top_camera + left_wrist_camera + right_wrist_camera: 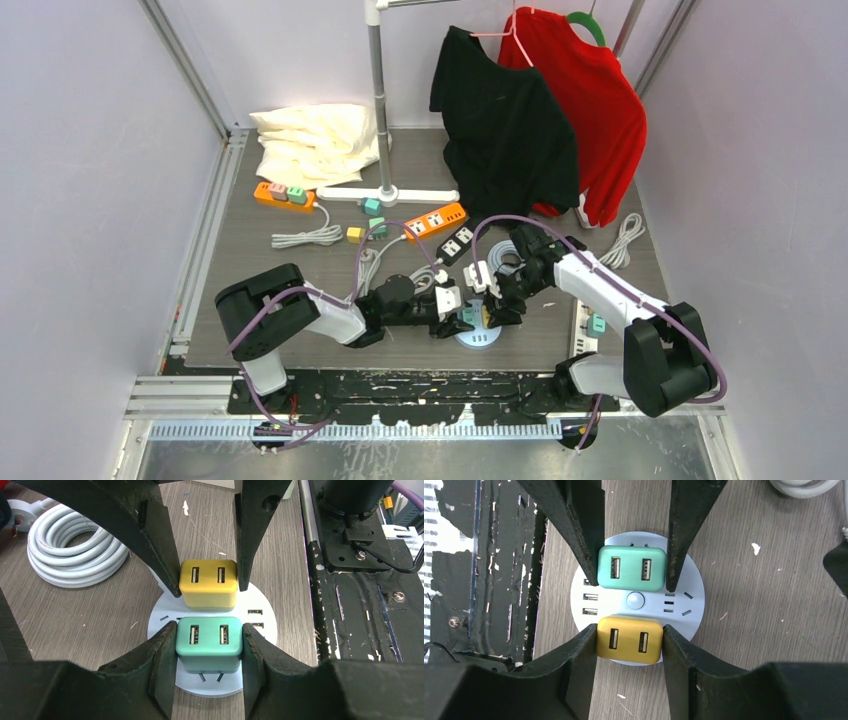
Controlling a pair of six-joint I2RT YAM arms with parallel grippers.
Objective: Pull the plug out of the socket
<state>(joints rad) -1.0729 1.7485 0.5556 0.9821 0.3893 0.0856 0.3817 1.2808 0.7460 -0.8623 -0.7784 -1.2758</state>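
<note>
Here, the left end effector (209, 647) pinches the green plug (208, 637) by its two sides, while the right end effector (629, 642) pinches the yellow plug (628, 639) in the same way. Both plugs sit side by side on the round white socket (691, 597), which rests on the wood-grain worktop (769, 620) close to its near edge.

Tally:
- round white plastic socket disc (696, 605), one
- cube plugs seated on it, two (yellow plastic cube plug (629, 640), teal plastic cube plug (631, 567))
- orange plastic power strips, two: left strip (284, 193), centre strip (436, 219)
- hung shirts, two: black shirt (510, 130), red shirt (610, 110)
</note>
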